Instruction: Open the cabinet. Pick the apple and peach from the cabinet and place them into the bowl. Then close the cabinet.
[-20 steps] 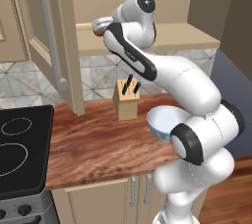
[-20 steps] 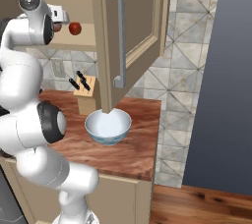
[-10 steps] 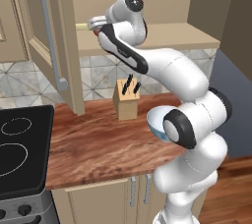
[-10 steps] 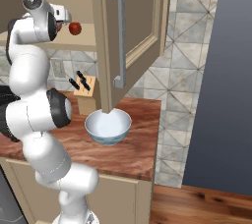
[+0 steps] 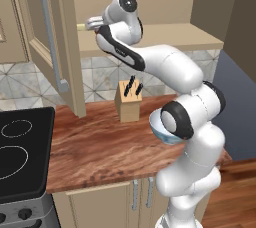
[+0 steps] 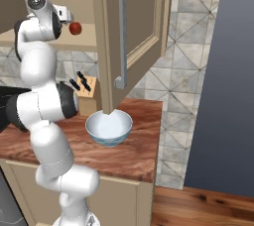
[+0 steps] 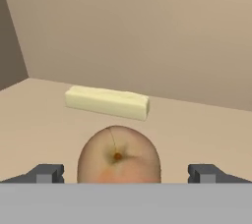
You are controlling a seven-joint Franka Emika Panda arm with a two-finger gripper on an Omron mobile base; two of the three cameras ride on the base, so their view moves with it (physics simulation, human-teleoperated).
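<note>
The cabinet stands open, its door (image 5: 37,47) swung out with the long grey handle (image 6: 119,36) facing me. My gripper (image 7: 126,173) is inside, over the shelf (image 5: 150,37), and it is open. A tan peach (image 7: 119,155) with a reddish underside sits between the two dark fingertips (image 7: 49,173), with gaps on both sides. In the right base view a red apple (image 6: 75,28) rests on the shelf just right of the hand (image 6: 63,12). The white bowl (image 6: 109,128) with a pale blue outside stands on the wooden counter below; in the left base view the arm partly hides the bowl (image 5: 161,131).
A pale yellow stick (image 7: 107,101) lies on the shelf behind the peach. A knife block (image 5: 129,103) stands at the tiled wall. A black stove (image 5: 20,152) is to the left. The open right door (image 6: 144,27) overhangs the bowl.
The hand has moved a little further left and into the cabinet along the shelf. The jaws have stayed open. Apple, bowl and doors have not moved.
</note>
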